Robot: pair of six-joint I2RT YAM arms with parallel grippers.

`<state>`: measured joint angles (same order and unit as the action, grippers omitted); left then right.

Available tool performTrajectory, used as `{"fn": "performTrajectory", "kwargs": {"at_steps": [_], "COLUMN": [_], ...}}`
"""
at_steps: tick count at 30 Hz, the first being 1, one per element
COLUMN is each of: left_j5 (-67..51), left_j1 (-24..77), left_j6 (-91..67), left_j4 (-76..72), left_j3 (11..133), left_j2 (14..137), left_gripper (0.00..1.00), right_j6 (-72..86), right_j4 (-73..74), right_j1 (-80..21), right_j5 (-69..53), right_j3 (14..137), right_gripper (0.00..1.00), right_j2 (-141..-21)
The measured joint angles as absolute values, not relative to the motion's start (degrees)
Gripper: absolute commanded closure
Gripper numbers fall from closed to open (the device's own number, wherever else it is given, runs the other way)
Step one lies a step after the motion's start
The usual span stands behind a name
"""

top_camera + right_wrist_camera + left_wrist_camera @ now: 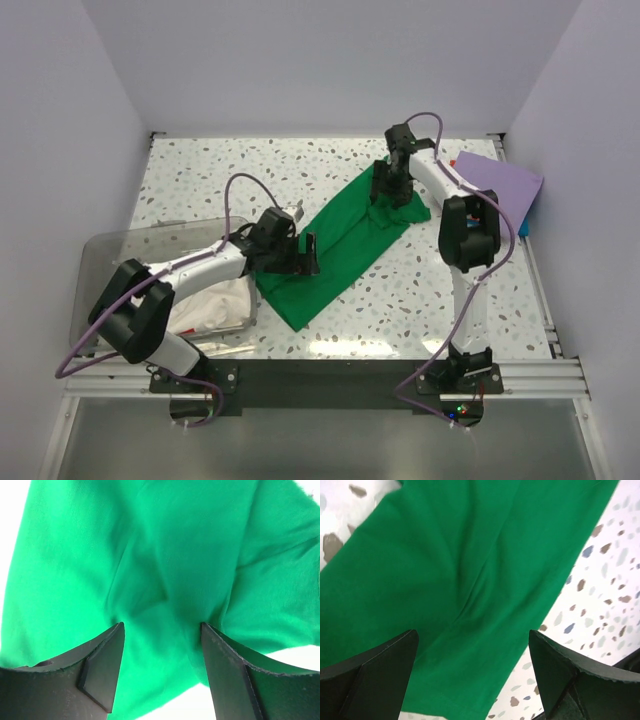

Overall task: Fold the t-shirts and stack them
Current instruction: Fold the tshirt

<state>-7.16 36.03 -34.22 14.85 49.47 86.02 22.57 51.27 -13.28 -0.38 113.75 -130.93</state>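
Speckled table (pixel 200 170), clear plastic bin (pixel 120 245) at left

Right wrist: green t-shirt (pixel 165 555) cut off by frame edges. Top: white t-shirts (pixel 215 305) partly hidden under left arm (pixel 195 265).

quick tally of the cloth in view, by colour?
green t-shirt: 1
lavender-purple t-shirt: 1
white heap in the clear bin: 1, can't tell how many shirts are in it
Total: 3
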Motion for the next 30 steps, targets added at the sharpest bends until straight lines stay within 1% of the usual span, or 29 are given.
{"fn": "performTrajectory", "kwargs": {"at_steps": [6, 11, 15, 18, 24, 27, 30], "left_j5": [-5.5, -5.2, -5.4, -6.1, -8.3, -9.8, -11.0], "left_j1": [36.8, 36.8, 37.0, 37.4, 38.3, 38.8, 39.7], "left_j6": [-33.8, -33.8, -33.9, -33.9, -33.9, -33.9, -33.9], "left_j4": [16.2, 16.6, 16.8, 16.9, 16.6, 15.7, 14.4], "left_j3": [47.0, 46.1, 45.1, 44.9, 44.9, 44.8, 44.6], "left_j2": [86.0, 86.1, 86.1, 86.1, 86.2, 86.3, 86.9], "left_gripper": [0.03, 0.03, 0.03, 0.03, 0.03, 0.03, 0.03], "right_j6": [23.0, 23.0, 22.6, 21.9, 19.7, 18.5, 17.2], "right_j4": [47.7, 47.4, 47.8, 49.3, 53.3, 55.5, 57.0], "right_j1": [-14.7, -14.3, -14.4, -14.4, -14.2, -13.9, -13.4], "right_j5": [-1.0, 0.6, 3.5, 5.3, 8.6, 9.3, 9.5], "right_j3": [103.2, 101.9, 103.4, 106.8, 120.5, 128.0, 134.4], "right_gripper": [0.34, 0.34, 0.33, 0.32, 0.30, 0.27, 0.20], "right_j2": [-124.6, -125.3, -127.0, -129.1, -137.4, -141.8, -145.2]}}
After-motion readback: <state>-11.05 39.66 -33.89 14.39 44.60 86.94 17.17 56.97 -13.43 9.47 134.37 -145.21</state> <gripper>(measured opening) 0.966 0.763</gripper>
